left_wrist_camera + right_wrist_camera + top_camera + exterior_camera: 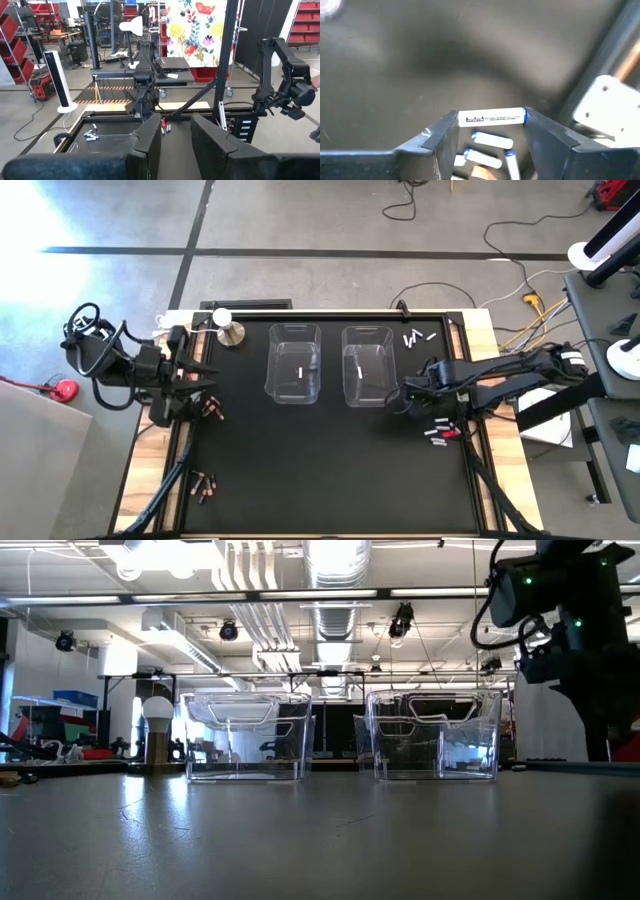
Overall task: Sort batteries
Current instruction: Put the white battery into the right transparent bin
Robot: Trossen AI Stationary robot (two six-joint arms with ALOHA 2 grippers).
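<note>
Two clear plastic bins (295, 363) (367, 365) stand side by side at the table's middle, each with one white battery lying in it. My right gripper (491, 125) hangs just right of the right bin (402, 394), shut on a white battery (492, 116). More white batteries (490, 142) lie on the mat under it, and another group (418, 338) lies at the far right. Copper-coloured batteries lie at the left (212, 408) and near left (203, 485). My left gripper (176, 145) waits open and level at the left edge (200, 378), nothing between its fingers. My right gripper pinches the white battery end to end: one fingertip (447, 131) is on its plain end, the other on its blue-ringed end (522, 115). The fingers come from above, pointing down. The battery lies level at the fingertips, lifted clear of the mat.
A small silver knob-like stand (231, 333) sits at the far left corner. A pile of white batteries with a small red bit (440, 433) lies near the right rail. The mat before the bins (300, 840) is bare. Raised frame rails (468, 380) border the table.
</note>
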